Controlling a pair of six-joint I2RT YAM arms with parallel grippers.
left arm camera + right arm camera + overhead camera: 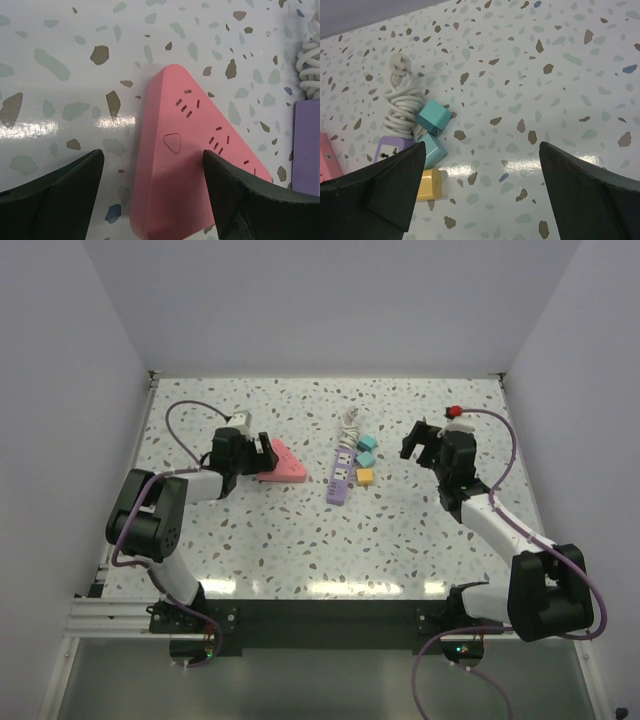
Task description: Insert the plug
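A pink triangular power strip (281, 464) lies left of centre; in the left wrist view (195, 165) it sits between my open fingers. My left gripper (262, 450) is open over its near corner, the right finger (250, 200) above its top face. A purple power strip (343, 471) with a coiled white cord (349, 422) lies at centre. Two teal plug cubes (366, 450) and a yellow plug cube (365, 477) lie beside it; the right wrist view shows them too, teal (434, 117) and yellow (429, 184). My right gripper (416, 440) is open and empty, to their right.
White walls close the table (330, 540) at the back and sides. The purple strip's edge (306, 145) and cord (309, 60) show at the right of the left wrist view. A red tip (453, 411) sits on the right arm's cable.
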